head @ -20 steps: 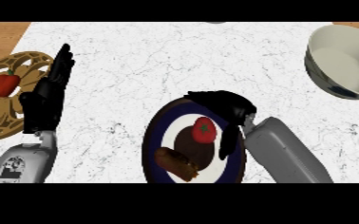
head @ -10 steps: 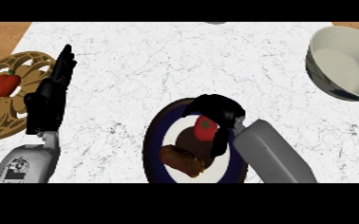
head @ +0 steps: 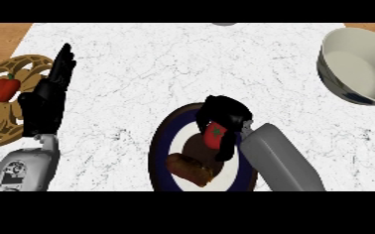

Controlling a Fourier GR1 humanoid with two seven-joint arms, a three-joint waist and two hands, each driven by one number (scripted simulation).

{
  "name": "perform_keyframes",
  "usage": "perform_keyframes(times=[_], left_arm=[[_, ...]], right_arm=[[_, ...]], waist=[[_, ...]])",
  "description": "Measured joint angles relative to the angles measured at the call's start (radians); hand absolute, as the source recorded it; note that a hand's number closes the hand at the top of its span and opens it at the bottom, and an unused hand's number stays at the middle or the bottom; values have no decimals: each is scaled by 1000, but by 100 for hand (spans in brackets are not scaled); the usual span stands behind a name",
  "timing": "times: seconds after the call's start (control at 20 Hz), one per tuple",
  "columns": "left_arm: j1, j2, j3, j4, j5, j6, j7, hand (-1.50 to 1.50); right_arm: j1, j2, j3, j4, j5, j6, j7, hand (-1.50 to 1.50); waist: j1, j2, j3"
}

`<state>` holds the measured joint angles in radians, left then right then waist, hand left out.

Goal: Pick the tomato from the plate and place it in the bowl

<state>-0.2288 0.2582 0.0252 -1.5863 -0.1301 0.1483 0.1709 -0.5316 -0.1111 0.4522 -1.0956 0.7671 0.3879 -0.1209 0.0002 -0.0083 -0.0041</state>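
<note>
Head view looks steeply down on your white marbled bench [head: 161, 74]. Your right hand [head: 223, 116] sits over the near middle of the scene, above a round plate [head: 162, 146] with a dark blue rim, a white ring and a dark brown centre. Its black fingers curl down round the tomato [head: 215, 134] — you can see the red skin and a small green stem mark between the fingers and the thumb, so the hand is grasping it. The tomato is over the plate's right half; whether it touches the plate you cannot tell. The grey right forearm [head: 282, 161] comes in from the lower edge at the right and covers the plate's right rim.

Just left of the tomato, the plate's dark brown centre shows, and nearer still a lighter brown piece [head: 189, 167] lies on it.

The bowl [head: 351, 67] stands at the far right, pale inside with a darker outer wall, partly cut off by the view's edge — well apart from the plate and the tomato.

Your left hand [head: 47, 99] shows at the left, fingers straight and pointing away from you, holding nothing and resting above the bench. Beside it, at the left edge, a woven golden-brown basket [head: 26, 67] carries a red item [head: 7, 87], partly cut off.
</note>
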Motion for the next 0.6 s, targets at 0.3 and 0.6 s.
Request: perform_keyframes(times=[0.3,0.6], left_arm=[[11,-20,9,5,-14,-8,-14,0],[22,-13,29,-1,-11,-10,-4,0]], right_arm=[[45,7,-24,-111,22,23,-11,150],[265,52,28,-397,80,9,257,150]], waist=[[-2,4,2],[-25,-2,3]])
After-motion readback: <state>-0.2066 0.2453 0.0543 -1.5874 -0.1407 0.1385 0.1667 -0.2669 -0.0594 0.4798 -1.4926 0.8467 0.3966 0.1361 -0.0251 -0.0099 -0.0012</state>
